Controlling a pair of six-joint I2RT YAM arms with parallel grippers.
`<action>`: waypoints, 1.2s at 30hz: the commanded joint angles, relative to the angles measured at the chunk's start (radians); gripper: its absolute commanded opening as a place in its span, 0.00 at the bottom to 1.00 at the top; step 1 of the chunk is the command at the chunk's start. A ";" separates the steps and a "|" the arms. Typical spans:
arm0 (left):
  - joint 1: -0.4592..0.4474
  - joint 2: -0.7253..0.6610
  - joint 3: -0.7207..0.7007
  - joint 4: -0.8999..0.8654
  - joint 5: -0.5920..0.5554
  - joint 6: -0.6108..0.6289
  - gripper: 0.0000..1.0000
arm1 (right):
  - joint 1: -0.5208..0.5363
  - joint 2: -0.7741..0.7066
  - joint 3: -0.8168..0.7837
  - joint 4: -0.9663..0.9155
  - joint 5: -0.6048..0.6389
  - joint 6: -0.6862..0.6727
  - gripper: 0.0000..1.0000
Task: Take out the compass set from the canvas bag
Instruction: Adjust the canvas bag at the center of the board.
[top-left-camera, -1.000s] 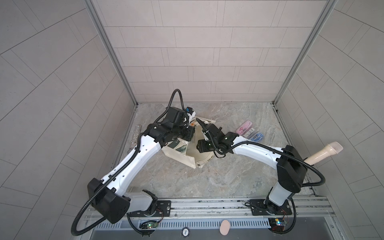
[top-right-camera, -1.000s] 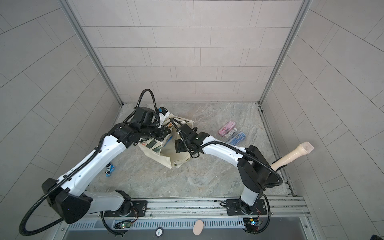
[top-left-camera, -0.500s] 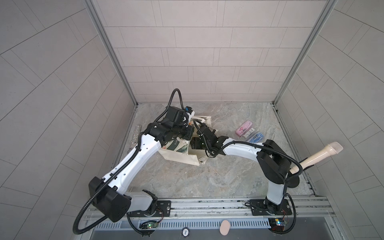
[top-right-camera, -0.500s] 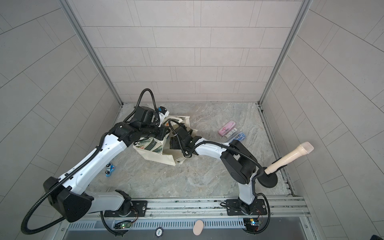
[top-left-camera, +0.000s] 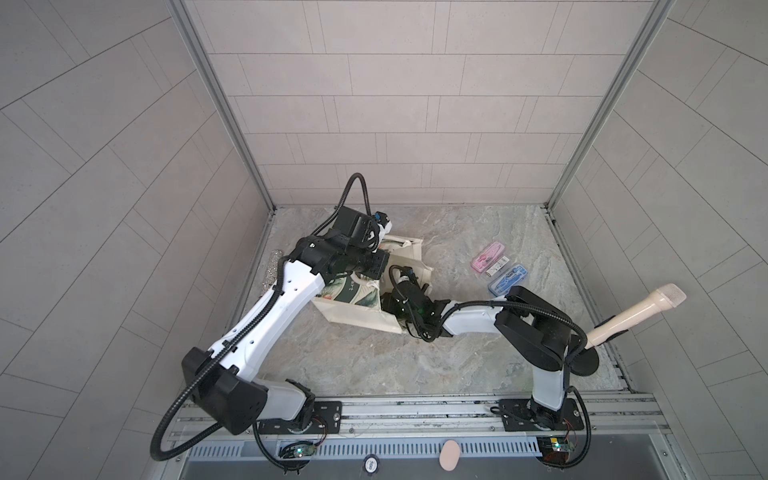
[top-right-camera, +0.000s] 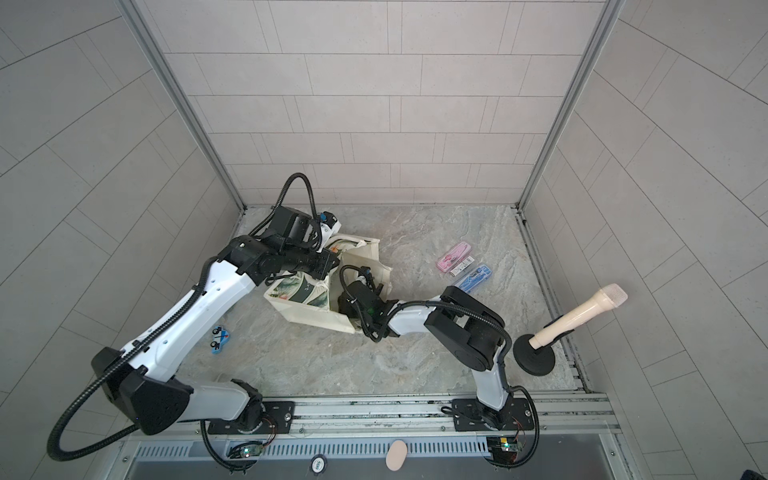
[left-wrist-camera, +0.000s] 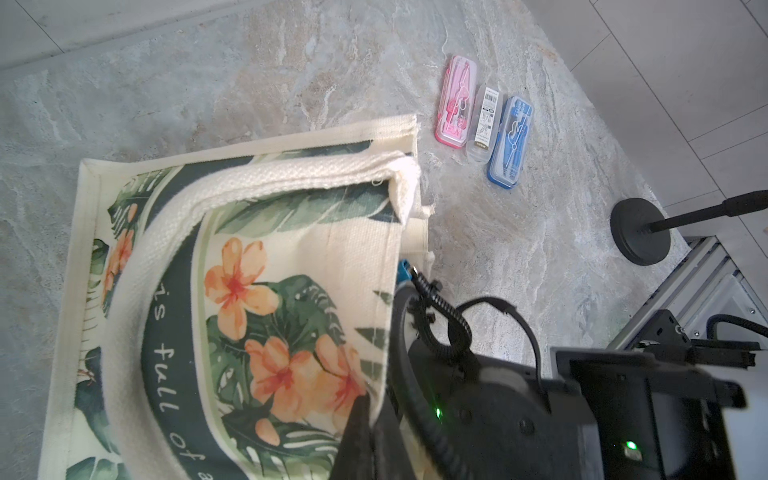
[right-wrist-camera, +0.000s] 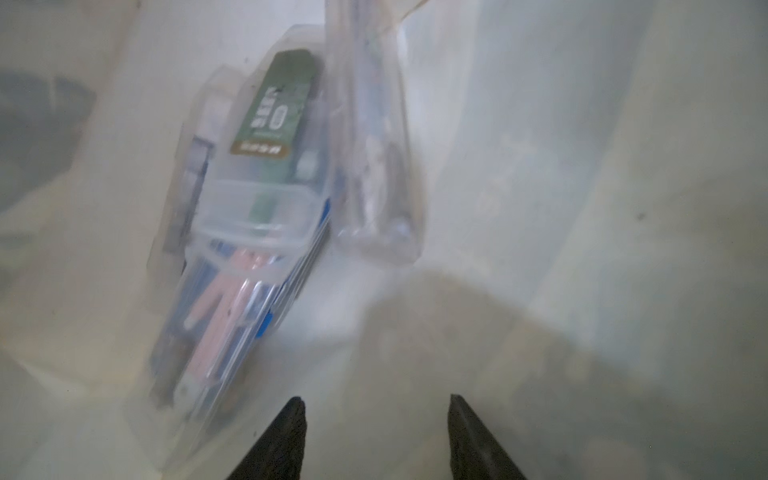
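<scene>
- Our right pincer (right-wrist-camera: 376, 440) is inside the canvas bag (left-wrist-camera: 291, 249), fingers spread with nothing between them. The compass set (right-wrist-camera: 253, 232), a clear case with a green label, lies just ahead of it in the bag. It doesn't look lined up with the gap, so closing from here would probably catch air or cloth.
- A second clear case (right-wrist-camera: 374, 166) sits right beside the first one, a bit deeper in. We reckon a wide grab could nip both, or shove one behind the other.
- These cases look hard and slick, so a corner grip could squirt one farther into the bag. The view in there is blurry, so we can't judge the gap well.
- There's loose fabric all around the pincer. If we pinch cloth along with the case, the whole bag drags out with it.
- Up at the mouth, our left pincer (left-wrist-camera: 365, 419) is clenched on the bag's rim, holding it open. If that hold slips, the fabric drops onto the right wrist. The wrist cable (left-wrist-camera: 449, 328) looping there could also snag the rim.
- Well behind the right pincer, a pink case (top-left-camera: 487, 257) and a blue case (top-left-camera: 508, 279) lie on the counter (top-left-camera: 374, 365). A sloppy set-down could knock them.
- Closer to the front, the microphone stand (top-right-camera: 534, 353) sits near the right elbow, and a wide swing could clip it.
</scene>
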 joint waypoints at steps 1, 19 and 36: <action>0.008 0.060 0.122 -0.017 -0.007 0.069 0.00 | 0.005 -0.010 -0.004 0.064 0.008 0.058 0.57; -0.001 -0.003 0.057 -0.056 0.062 0.099 0.00 | 0.024 0.026 0.127 -0.021 0.043 0.051 0.61; 0.008 -0.082 -0.080 0.017 0.087 0.054 0.00 | -0.082 -0.075 0.132 -0.220 0.208 0.056 0.88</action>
